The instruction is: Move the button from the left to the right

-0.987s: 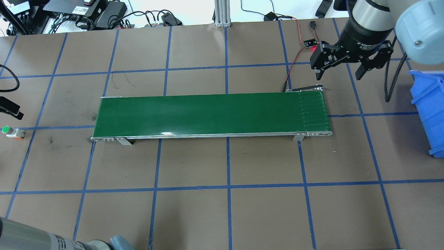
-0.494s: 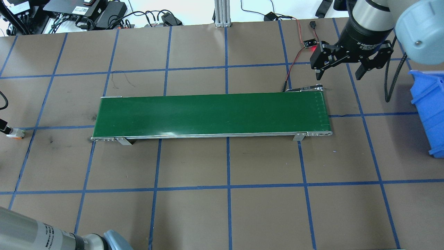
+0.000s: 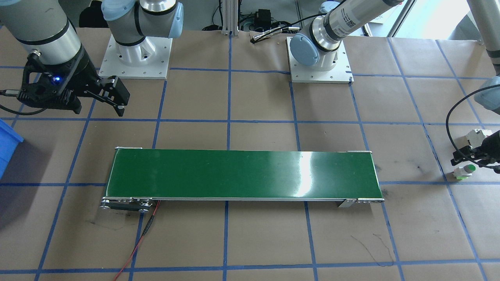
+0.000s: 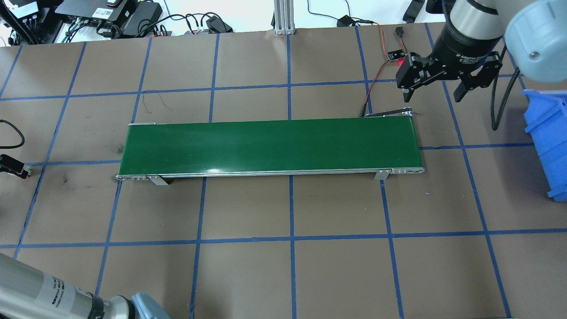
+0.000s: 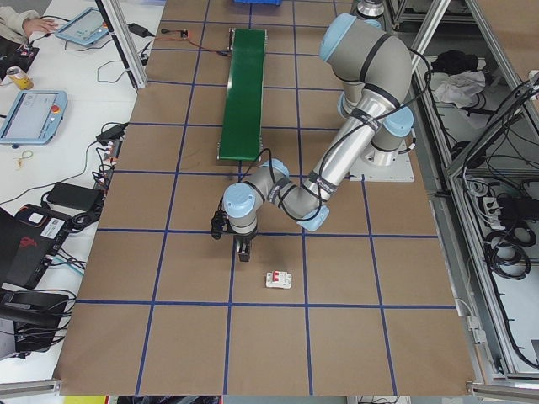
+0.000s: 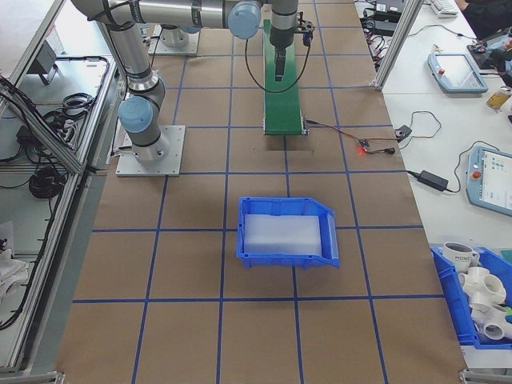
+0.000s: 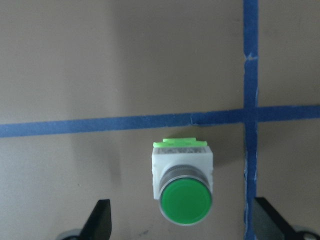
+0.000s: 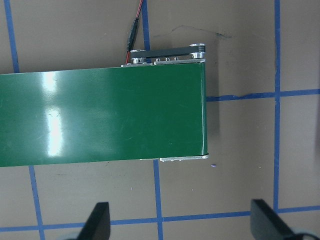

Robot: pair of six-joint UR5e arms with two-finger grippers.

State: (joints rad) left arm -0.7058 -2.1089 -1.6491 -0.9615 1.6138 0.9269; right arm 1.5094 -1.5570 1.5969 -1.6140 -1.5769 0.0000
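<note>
The button (image 7: 185,186), a round green cap on a white-grey body with a light-green base, stands upright on the brown table at the far left end. In the front-facing view the button (image 3: 465,171) sits by the right edge. My left gripper (image 7: 183,222) hovers open right over it, one finger on each side of the cap, neither touching. From overhead the gripper hides most of the button. My right gripper (image 4: 436,91) hangs open and empty above the table behind the right end of the green conveyor belt (image 4: 270,146).
A blue bin (image 4: 547,137) stands at the table's right edge. A white circuit breaker with a red lever (image 5: 279,279) lies close to the button. A small sensor board (image 4: 396,55) with red and black wires sits behind the belt's right end.
My left gripper has shifted over the button, which showed plainly from overhead one second ago and is now covered. The right arm has not moved.
</note>
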